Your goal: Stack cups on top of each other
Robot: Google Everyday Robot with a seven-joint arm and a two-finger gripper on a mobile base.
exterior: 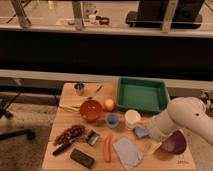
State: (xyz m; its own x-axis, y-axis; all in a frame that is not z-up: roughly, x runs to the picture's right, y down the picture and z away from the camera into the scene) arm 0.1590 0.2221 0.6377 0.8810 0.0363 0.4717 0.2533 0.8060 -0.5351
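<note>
Two cups stand unstacked side by side mid-table, the light-blue cup (112, 120) just beside the white cup (132, 118), and my gripper (141, 132) hangs low right by the white one, between it and the purple bowl (173, 143), spread or closed I cannot tell.

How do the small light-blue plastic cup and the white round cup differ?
The small light-blue plastic cup is shorter and narrower than the white round cup. The blue one stands by the orange-red bowl; the white one stands nearer the gripper, low beside it. Both are upright, apart, unstacked.
</note>
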